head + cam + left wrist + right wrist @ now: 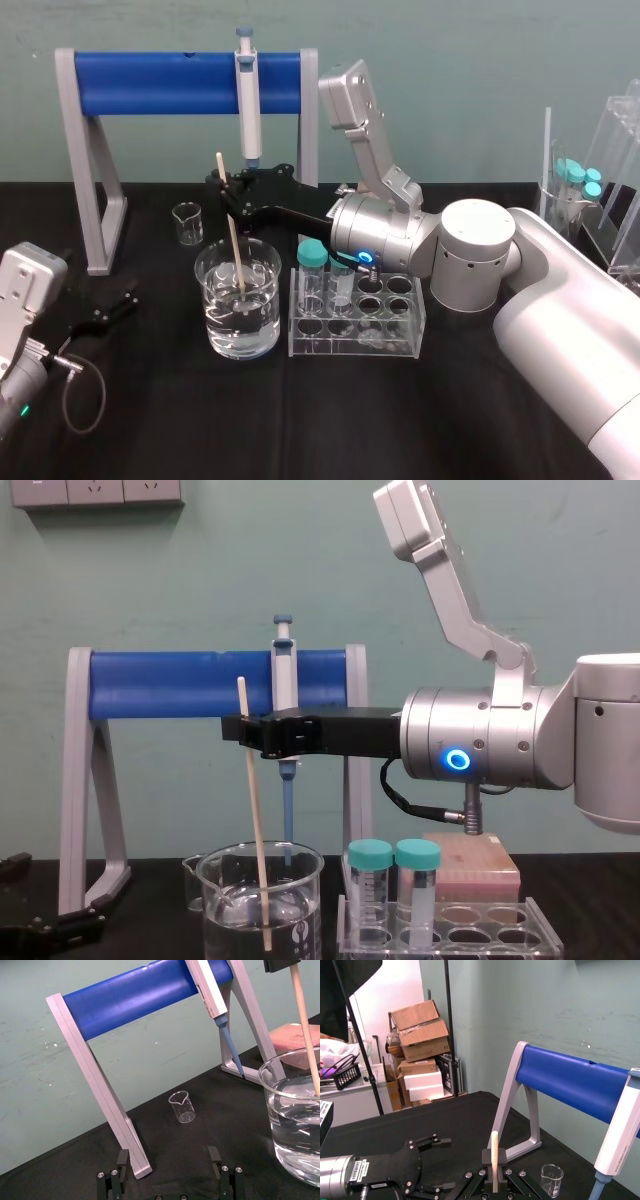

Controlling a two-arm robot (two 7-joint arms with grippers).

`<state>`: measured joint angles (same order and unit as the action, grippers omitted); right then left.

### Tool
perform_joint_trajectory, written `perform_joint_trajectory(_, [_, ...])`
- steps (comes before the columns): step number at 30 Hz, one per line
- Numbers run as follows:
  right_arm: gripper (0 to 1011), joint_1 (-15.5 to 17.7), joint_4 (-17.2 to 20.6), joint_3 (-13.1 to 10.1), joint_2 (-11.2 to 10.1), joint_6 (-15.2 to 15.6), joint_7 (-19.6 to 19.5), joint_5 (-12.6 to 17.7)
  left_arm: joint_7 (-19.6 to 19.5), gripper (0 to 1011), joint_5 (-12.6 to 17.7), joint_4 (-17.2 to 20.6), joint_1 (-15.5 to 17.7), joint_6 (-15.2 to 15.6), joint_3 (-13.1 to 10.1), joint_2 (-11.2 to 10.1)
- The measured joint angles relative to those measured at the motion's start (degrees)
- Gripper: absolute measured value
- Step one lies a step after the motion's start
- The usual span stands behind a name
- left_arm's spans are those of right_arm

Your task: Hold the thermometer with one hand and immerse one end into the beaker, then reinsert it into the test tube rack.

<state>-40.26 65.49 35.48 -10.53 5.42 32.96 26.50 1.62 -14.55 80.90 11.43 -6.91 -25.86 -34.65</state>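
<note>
Two black fingers of the right gripper [245, 732] are closed on the thermometer [256, 830] a short way below its top, left of centre in the chest view, with the arm's silver wrist and its blue glowing ring stretching off toward the right of the frame. The cream-white rod leans slightly, its top toward the left and its lower end toward the right, and that lower end sits under the water inside the beaker [215, 900] at the bottom of the frame. Just right of the beaker stands the test tube rack [355, 350], holding two teal-capped tubes [312, 270] in its left holes; the two look close but I cannot tell whether they touch. Behind the rack sits a pink box [465, 855]. Farther back, a grey-and-blue pipette [247, 100] hangs from the blue-barred stand [150, 82], and a small beaker [186, 222] stands beneath the bar. At the lower left of the head view, the left gripper [128, 300] lies low over the black table [300, 430], its fingers spread and holding nothing, well apart from the beaker.
</note>
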Motion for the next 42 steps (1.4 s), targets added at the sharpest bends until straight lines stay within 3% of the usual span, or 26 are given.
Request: perform_joint_trajectory(42, [54,0.0,0.0,0.0,0.0,0.0,0.0,0.0,0.0,1004,0.0,0.0,0.0,0.0,0.0,0.0])
